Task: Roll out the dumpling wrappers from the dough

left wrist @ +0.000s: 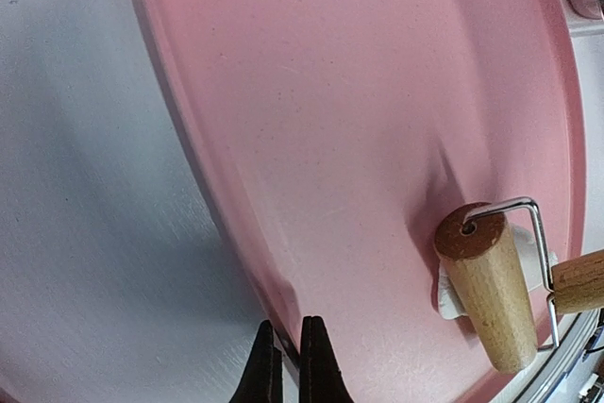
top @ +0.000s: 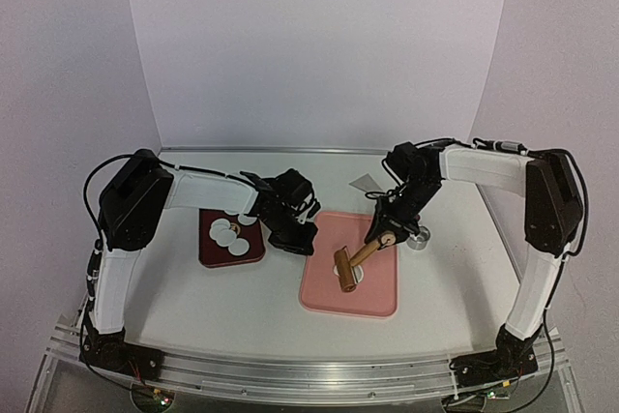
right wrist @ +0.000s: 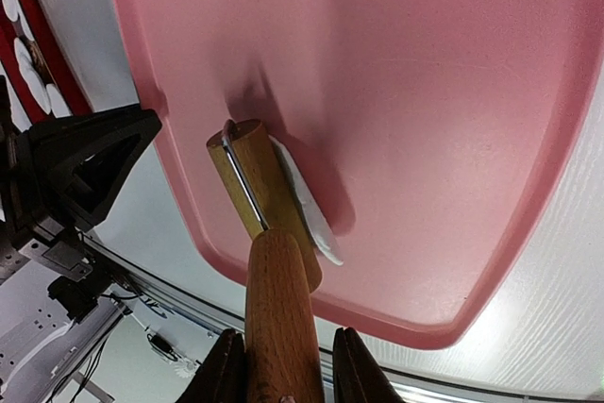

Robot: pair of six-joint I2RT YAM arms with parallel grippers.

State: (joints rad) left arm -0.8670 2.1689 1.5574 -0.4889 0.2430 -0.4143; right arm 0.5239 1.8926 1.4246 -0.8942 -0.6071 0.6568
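wrappers [top: 228, 231]: round white discs on a dark red board [top: 215, 258], at 9 o'clock from the pink tray [top: 379, 303]; count hard to read where the arm crosses over.
left gripper [left wrist: 286, 365]: closed on the tray's rim at the left side, the edge pinched between the tips.
dough [right wrist: 311, 219]: thin white patch near the tray's middle, trapped under the rolling pin [top: 345, 270], one edge peeking out at the 3 o'clock side in the top view.
right gripper [right wrist: 283, 370]: clamped around the pin's wooden handle [right wrist: 278, 299], which runs off toward 1 o'clock.
ring cutter [top: 418, 239]: small metal ring just off the tray's 2 o'clock corner.
step in hand: probably flattening the dough.
doing it well: keep the barrel level, press evenly, roll in short strokes clear of the raised rim, change direction so the patch spreads round, hold the tray steady from the left.
hidden: most of the dough under the barrel, thickness unreadable; right fingertips cut off by the wrist view's lower edge; grey scrap [top: 366, 182] at the tray's 12 o'clock not identifiable.
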